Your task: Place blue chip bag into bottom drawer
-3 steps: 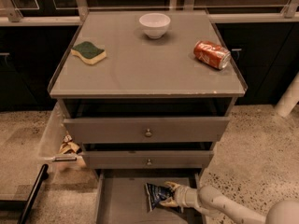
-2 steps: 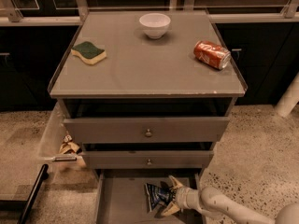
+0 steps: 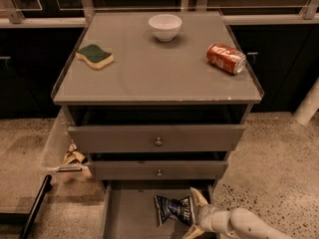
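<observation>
A grey cabinet point(image 3: 154, 81) stands with its bottom drawer point(image 3: 128, 214) pulled out. The blue chip bag point(image 3: 174, 209) lies inside, long side left-to-right, just left of the pincer point(image 3: 195, 214), whose fingers are spread apart.

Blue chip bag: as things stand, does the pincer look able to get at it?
Probably yes: the pincer sits open right beside the blue chip bag inside the bottom drawer, with nothing between them.

Grey cabinet top point(image 3: 149, 81) with white bowl point(image 3: 165, 27), sponge point(image 3: 94, 56), red can point(image 3: 227, 58); claw point(image 3: 190, 213) over bottom drawer point(image 3: 128, 214).
</observation>
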`<state>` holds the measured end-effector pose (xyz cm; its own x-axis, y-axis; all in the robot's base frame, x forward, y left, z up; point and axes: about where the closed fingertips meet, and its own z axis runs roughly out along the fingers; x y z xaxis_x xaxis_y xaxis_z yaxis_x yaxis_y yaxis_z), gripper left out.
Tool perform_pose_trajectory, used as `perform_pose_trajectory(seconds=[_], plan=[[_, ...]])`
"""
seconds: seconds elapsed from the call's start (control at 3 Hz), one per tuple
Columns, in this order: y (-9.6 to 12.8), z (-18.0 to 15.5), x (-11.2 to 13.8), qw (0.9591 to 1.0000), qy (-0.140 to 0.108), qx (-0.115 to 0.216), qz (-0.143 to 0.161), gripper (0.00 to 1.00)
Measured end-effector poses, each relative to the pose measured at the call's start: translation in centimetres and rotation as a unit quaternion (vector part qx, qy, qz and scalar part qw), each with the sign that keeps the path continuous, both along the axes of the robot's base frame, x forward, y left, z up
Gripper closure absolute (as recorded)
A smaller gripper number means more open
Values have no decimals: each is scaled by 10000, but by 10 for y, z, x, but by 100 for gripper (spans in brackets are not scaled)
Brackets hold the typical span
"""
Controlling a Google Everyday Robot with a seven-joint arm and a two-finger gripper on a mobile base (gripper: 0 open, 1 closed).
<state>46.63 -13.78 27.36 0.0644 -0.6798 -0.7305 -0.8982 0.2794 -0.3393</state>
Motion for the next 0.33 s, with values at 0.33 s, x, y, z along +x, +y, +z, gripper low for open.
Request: perform_pose_trajectory(seconds=[0.33], plan=[[-7, 40, -21, 9982, -424, -409, 125, 0]])
